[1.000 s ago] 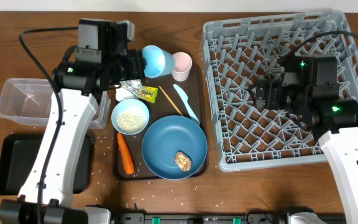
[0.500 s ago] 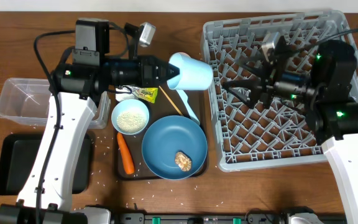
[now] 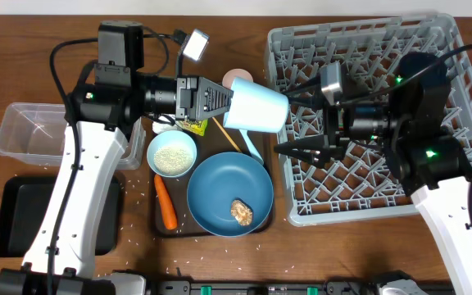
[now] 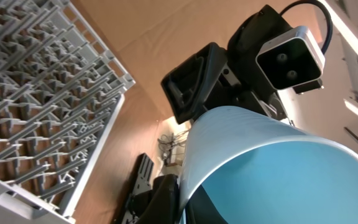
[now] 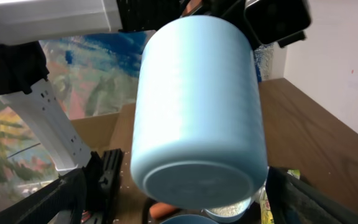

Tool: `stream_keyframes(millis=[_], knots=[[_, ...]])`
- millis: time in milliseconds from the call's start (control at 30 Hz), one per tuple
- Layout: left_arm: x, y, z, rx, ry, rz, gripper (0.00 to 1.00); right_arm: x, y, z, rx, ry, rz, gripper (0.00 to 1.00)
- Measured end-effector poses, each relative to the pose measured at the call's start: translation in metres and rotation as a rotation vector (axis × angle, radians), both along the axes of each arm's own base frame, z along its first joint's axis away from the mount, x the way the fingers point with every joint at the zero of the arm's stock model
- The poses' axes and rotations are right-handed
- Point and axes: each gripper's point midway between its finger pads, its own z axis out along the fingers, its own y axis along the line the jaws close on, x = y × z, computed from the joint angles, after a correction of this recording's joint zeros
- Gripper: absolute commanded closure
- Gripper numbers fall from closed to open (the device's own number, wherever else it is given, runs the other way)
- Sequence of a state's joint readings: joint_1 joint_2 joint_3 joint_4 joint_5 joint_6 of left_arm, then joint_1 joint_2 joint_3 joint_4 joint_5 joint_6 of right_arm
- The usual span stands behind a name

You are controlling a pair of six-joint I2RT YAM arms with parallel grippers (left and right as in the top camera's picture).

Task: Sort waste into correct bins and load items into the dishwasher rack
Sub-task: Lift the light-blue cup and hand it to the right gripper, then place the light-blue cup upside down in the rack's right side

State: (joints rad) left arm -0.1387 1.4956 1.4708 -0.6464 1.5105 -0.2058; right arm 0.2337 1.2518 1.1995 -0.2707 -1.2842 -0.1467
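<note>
The print on the yellow-green snack wrapper point(image 3: 192, 124), left of the middle of the worktop, is too small for me to read. Just right of it my left hand point(image 3: 226, 98) is clenched on the mouth rim of the light-blue cup point(image 3: 256, 108). I hold the cup in the air on its side, long axis running left to right and base pointing right. My right hand point(image 3: 289, 121) is spread wide around that base end, over the left edge of the grey dishwasher rack point(image 3: 433, 49).
</note>
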Motion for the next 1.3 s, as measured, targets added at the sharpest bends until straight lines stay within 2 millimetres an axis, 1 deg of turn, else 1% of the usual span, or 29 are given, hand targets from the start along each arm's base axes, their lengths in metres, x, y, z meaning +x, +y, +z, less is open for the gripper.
stream_keyframes(millis=[133,233,300,467,533,600,633,667,700,733,800,833,900,933,967,1033,1100,1167,1200,1233,1300], knots=[[-0.002,0.000,0.002,-0.009,0.001,-0.010,0.94,0.001,0.003,0.004,0.005,-0.046,-0.003,0.16],[-0.002,0.000,0.002,-0.012,0.002,-0.013,0.94,-0.002,0.011,0.007,0.009,-0.077,0.010,0.21],[-0.003,0.000,0.003,-0.017,0.002,-0.019,0.94,-0.001,0.015,0.008,0.007,-0.093,0.000,0.22],[-0.004,0.000,0.004,-0.022,0.003,-0.023,0.94,0.005,0.022,0.010,0.000,-0.106,-0.046,0.40],[-0.004,0.000,0.004,-0.022,0.003,-0.023,0.94,0.007,0.022,0.010,0.000,-0.104,-0.057,0.49],[-0.003,0.001,0.004,-0.021,0.001,-0.019,0.94,0.009,0.022,0.010,0.000,-0.093,-0.066,0.51],[-0.003,0.001,0.004,-0.020,0.001,-0.017,0.85,0.009,0.022,0.010,0.000,-0.080,-0.071,0.51],[-0.003,0.001,0.003,-0.020,0.001,-0.017,0.73,0.010,0.022,0.010,0.001,-0.073,-0.075,0.53],[-0.003,0.001,0.004,-0.020,-0.003,-0.017,0.65,0.011,0.022,0.011,0.001,-0.070,-0.080,0.54],[-0.003,0.001,0.003,-0.020,-0.003,-0.017,0.61,0.013,0.021,0.011,0.001,-0.063,-0.091,0.55],[-0.002,0.001,0.003,-0.015,0.001,-0.012,0.49,0.015,0.021,0.011,0.002,-0.047,-0.106,0.55],[-0.001,0.001,0.002,-0.011,-0.004,-0.008,0.46,0.016,0.021,0.011,0.001,-0.039,-0.116,0.55],[0.003,0.001,-0.002,0.013,-0.003,0.017,0.44,0.020,0.019,0.011,-0.001,-0.024,-0.143,0.55],[0.006,0.001,-0.005,0.030,-0.004,0.036,0.39,0.022,0.017,0.011,-0.003,-0.016,-0.163,0.55],[0.011,0.002,-0.010,0.057,-0.010,0.064,0.36,0.024,0.014,0.012,-0.003,-0.009,-0.184,0.55],[0.021,0.004,-0.019,0.112,-0.012,0.122,0.33,0.030,0.003,0.015,-0.006,0.016,-0.253,0.55],[0.032,0.008,-0.033,0.186,-0.007,0.193,0.32,0.040,-0.017,0.015,-0.017,0.059,-0.363,0.55],[0.043,0.016,-0.050,0.283,0.006,0.277,0.30,0.053,-0.046,0.010,-0.041,0.125,-0.520,0.57],[0.046,0.020,-0.057,0.321,0.013,0.307,0.30,0.059,-0.063,0.003,-0.062,0.169,-0.603,0.57],[0.050,0.024,-0.064,0.363,0.019,0.339,0.30,0.062,-0.074,-0.002,-0.075,0.192,-0.659,0.57],[0.055,0.032,-0.076,0.434,0.030,0.392,0.30,0.070,-0.108,-0.021,-0.129,0.287,-0.830,0.57]])
